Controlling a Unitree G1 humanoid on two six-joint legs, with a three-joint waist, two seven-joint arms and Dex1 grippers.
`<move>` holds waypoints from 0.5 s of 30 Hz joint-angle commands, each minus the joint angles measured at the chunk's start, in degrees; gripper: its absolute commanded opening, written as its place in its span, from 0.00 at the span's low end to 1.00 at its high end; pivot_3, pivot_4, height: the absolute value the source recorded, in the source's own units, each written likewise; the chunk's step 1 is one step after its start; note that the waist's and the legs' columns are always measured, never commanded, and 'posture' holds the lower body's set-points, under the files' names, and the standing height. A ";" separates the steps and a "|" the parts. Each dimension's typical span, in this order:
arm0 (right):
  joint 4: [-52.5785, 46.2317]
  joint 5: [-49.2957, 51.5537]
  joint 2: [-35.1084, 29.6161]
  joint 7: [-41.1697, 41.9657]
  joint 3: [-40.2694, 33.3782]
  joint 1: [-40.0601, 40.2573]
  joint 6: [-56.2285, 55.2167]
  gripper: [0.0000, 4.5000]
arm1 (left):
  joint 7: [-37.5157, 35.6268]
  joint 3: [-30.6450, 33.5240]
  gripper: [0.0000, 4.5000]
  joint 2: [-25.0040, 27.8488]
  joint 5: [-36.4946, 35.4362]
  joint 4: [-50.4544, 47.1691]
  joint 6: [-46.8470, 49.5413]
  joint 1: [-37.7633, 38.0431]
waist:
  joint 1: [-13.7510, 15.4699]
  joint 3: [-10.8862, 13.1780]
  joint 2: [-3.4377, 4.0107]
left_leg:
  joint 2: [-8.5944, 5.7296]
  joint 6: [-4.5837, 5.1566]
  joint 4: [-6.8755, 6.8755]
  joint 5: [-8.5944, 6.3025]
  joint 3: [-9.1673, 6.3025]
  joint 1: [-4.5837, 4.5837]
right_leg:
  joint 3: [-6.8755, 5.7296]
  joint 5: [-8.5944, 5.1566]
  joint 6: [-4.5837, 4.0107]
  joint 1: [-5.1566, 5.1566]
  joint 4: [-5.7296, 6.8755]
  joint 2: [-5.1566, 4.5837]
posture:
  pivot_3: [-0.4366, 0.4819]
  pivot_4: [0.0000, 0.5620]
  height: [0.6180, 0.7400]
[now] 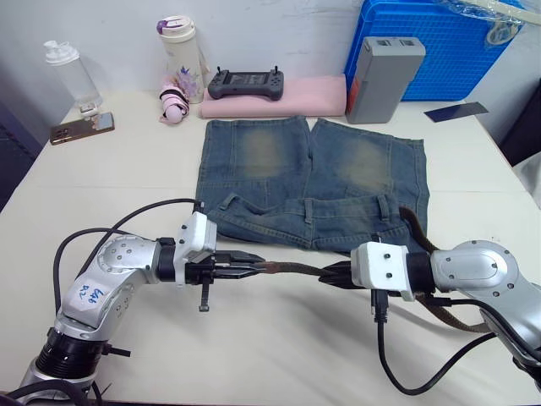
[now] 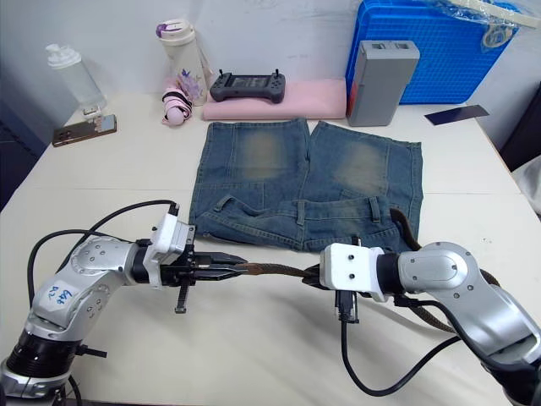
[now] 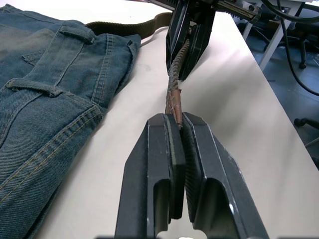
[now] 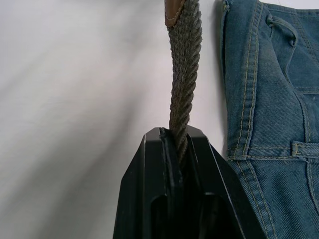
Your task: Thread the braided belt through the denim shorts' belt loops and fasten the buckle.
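The denim shorts were faded blue-grey with paler yellowish patches on both legs and tan stitching. The braided belt was dark brown woven cord ending in a tan leather tip. Both black-fingered tools, left tool and right tool, sat over a cream-white worktop

Pretty even, bright overhead light, soft shadows under the cables on the white table. Right wrist view has pale glare; far background in left wrist view goes soft.
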 commanded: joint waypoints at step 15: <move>-3.02 37.59 5.50 -6.93 -25.14 0.70 21.58 0.80 | 10.21 4.42 0.00 -7.76 -14.95 1.13 19.85 -1.47 | 0.16 0.03 -0.05 | 0.00 0.02 -0.01 0.01 -0.02 0.00 | 0.00 0.01 0.01 0.01 0.01 0.01 | 0.48 0.27 0.35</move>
